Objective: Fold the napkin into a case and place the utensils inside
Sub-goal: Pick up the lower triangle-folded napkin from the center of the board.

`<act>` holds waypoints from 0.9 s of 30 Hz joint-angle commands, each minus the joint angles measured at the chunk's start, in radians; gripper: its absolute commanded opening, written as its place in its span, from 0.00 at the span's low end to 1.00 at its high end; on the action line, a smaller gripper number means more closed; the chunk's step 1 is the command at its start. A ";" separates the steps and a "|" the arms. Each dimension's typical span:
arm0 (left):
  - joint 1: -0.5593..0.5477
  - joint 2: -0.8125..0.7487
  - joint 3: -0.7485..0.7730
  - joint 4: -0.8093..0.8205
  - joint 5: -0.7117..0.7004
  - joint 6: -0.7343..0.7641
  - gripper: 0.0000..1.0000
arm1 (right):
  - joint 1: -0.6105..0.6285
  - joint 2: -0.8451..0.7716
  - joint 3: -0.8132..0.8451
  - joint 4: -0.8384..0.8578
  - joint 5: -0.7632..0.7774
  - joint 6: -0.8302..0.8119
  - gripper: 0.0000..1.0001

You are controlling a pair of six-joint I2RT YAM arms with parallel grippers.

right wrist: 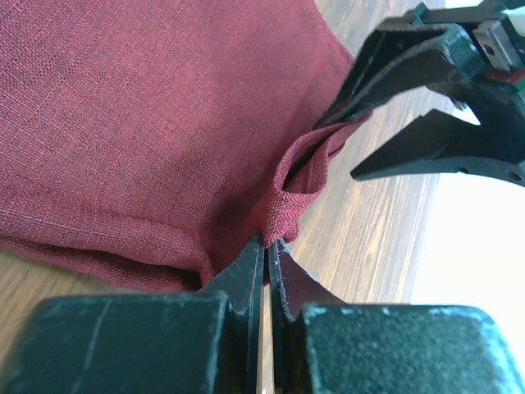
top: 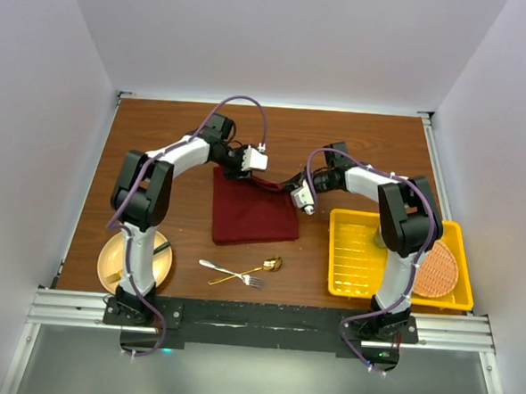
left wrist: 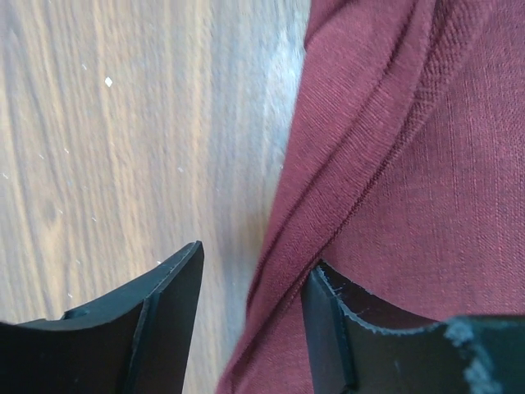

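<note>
The maroon napkin [top: 253, 212] lies folded on the wooden table between the arms. My right gripper [right wrist: 267, 239] is shut on a bunched fold at the napkin's [right wrist: 148, 123] far right corner, lifting it slightly; in the top view this gripper [top: 284, 184] sits at that corner. My left gripper [left wrist: 258, 256] is open, and the napkin's [left wrist: 426, 205] hemmed edge runs between its fingers without being pinched. It hovers at the same far edge [top: 249, 172]. The silver fork [top: 218, 267] and gold spoon [top: 260, 268] lie crossed near the front edge.
A yellow tray [top: 353, 256] stands at the right with a round orange woven mat [top: 439, 268] leaning in it. A yellow plate [top: 116, 261] with dark-handled cutlery sits at the front left, under the left arm. White walls enclose the table.
</note>
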 commanded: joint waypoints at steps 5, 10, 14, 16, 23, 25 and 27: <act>-0.006 0.053 0.106 -0.110 0.118 0.074 0.44 | -0.010 -0.016 -0.003 0.015 -0.064 -0.239 0.00; -0.009 0.071 0.122 -0.143 0.130 0.086 0.29 | -0.010 -0.013 -0.003 0.020 -0.064 -0.232 0.00; -0.011 0.076 0.123 -0.149 0.116 0.075 0.04 | -0.012 -0.013 -0.005 0.028 -0.060 -0.226 0.00; -0.011 0.074 0.117 -0.141 0.093 0.062 0.00 | -0.015 -0.014 -0.008 0.026 -0.054 -0.219 0.00; -0.011 0.065 0.105 -0.095 0.070 0.020 0.00 | -0.024 -0.077 -0.025 0.113 0.001 0.032 0.55; -0.011 0.069 0.115 -0.094 0.067 0.010 0.00 | -0.029 -0.122 -0.026 0.144 0.042 0.243 0.64; -0.011 0.074 0.122 -0.097 0.064 0.005 0.00 | -0.029 -0.151 -0.025 0.210 0.082 0.437 0.70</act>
